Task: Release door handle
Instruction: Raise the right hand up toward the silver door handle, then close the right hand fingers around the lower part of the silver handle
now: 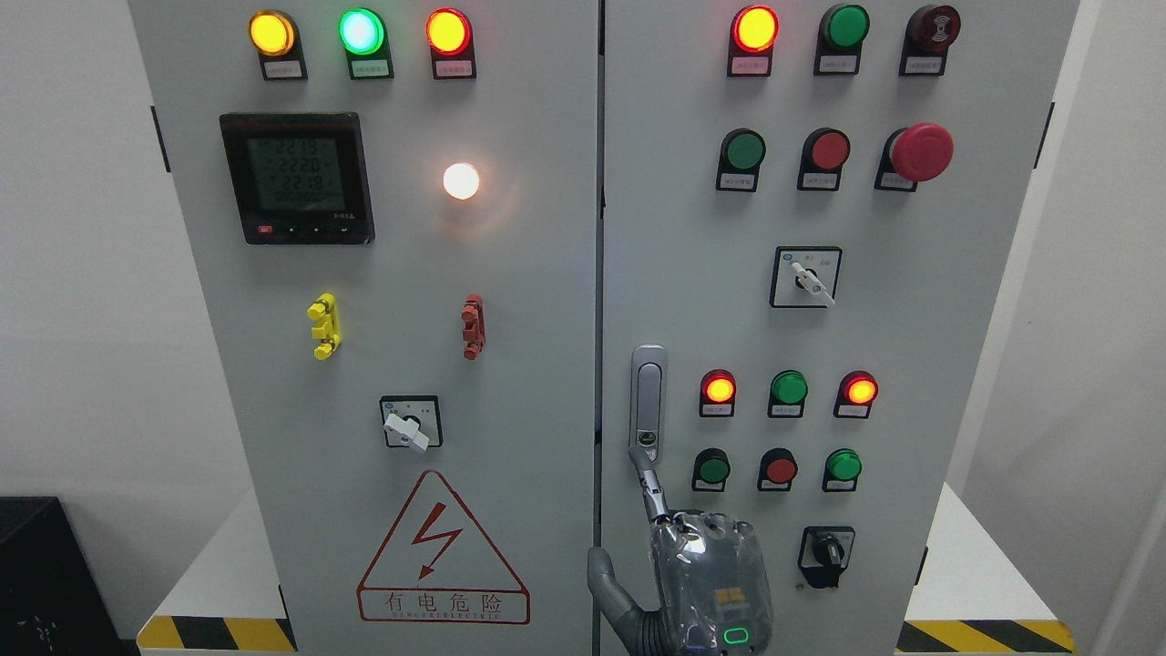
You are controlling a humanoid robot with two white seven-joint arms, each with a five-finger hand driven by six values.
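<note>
As one right hand (709, 569) touches, one handle (648, 392) stands.

Robot hand (701, 569): grey jointed metal fingers (649, 483) beneath a clear glossy plastic cover. A green-lit rounded indicator marks its back.

A digital meter (296, 178) sits upper left, with a lit white lamp (461, 180) to its right. A red mushroom button (921, 151) stands upper right; a lightning warning triangle (443, 551) lies bottom centre.
</note>
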